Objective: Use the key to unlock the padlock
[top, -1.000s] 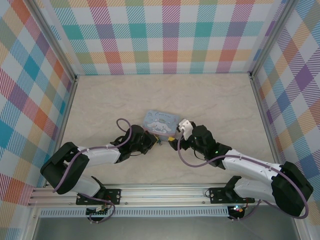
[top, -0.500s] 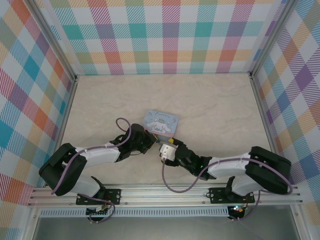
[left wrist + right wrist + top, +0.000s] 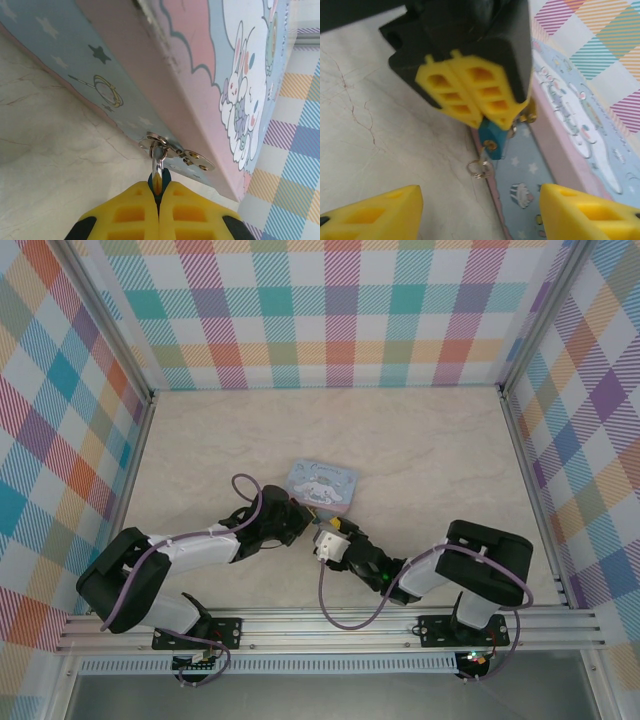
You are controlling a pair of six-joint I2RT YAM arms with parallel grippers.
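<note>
Arms in the top view both bend inward toward the near side of the pale blue tin (image 3: 322, 486) on the marbled table (image 3: 430, 440). The left gripper (image 3: 306, 524) and right gripper (image 3: 343, 529) sit close together just beside the tin's near edge. From up here the padlock is too small to make out, and I can't tell how either set of jaws stands.

Left wrist view sorts out one half. The yellow fingers (image 3: 130, 215) are pressed together on the padlock (image 3: 162, 176), with only a sliver of teal body showing between them. Its thin silver shackle (image 3: 157, 164) runs up through the metal hasp (image 3: 182, 156) on the tin's side wall.

Right wrist view gives the other half. The right gripper's own fingers (image 3: 375, 210) are spread wide at the bottom corners with nothing between them. Ahead of them the left gripper pinches the padlock's top, and here the blue body faces the camera with a little brassy round spot low on it. A small silver ring (image 3: 479, 169) sits just below the lock, by the tin's edge.
</note>
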